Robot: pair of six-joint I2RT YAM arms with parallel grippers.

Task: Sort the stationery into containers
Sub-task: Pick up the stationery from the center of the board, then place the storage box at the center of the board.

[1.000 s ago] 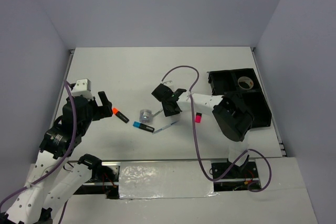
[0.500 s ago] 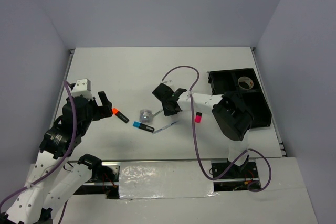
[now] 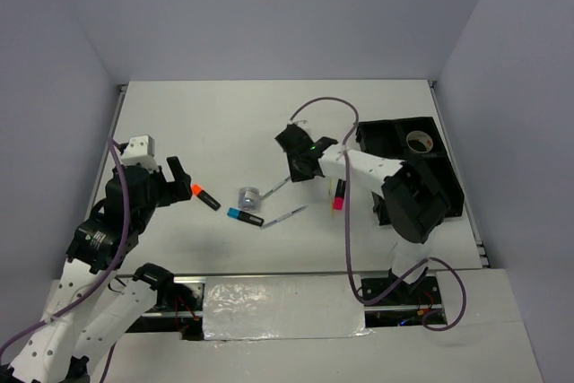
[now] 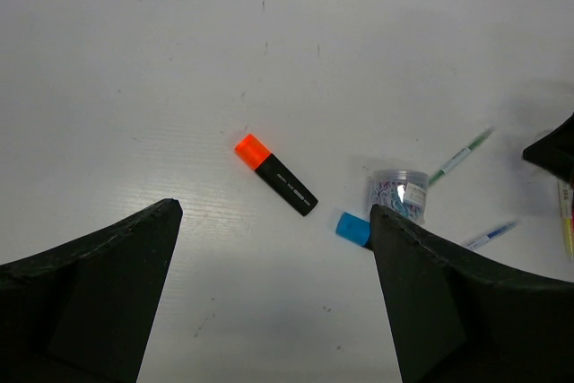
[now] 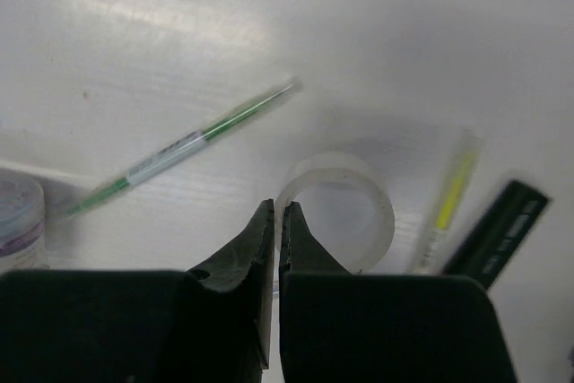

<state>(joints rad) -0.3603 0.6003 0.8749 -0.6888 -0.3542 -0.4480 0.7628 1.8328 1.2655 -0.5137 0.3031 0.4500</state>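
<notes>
The right claw [image 5: 280, 214] is pinched tight on the wall of a clear tape roll [image 5: 334, 168], one finger inside the ring and one outside. The roll sits near the middle of the worktop [image 3: 224, 123], between a green pen [image 5: 179, 145] and a yellow pen [image 5: 448, 195]. Whether it has left the surface I cannot tell.

The left claw [image 4: 273, 213] stands fully open and holds nothing. It hovers above the orange highlighter [image 4: 275, 174].

The sorting looks barely begun. The black organiser tray [image 3: 448, 190] at the right of the worktop shows just one item inside, a second tape roll [image 3: 419, 142] in a far compartment.

Lying loose on the worktop are:
- the orange highlighter
- the blue highlighter [image 3: 244, 216]
- the pink highlighter [image 3: 339, 202], close to the tray
- a clear pot of paper clips [image 4: 397, 195]
- the green pen
- a blue pen [image 3: 287, 216]
- the yellow pen

The step in hand seems to be carrying the gripped roll to the tray, most likely beside its twin. After that, seven loose pieces would remain, with the orange highlighter the left arm's likely first pick.
</notes>
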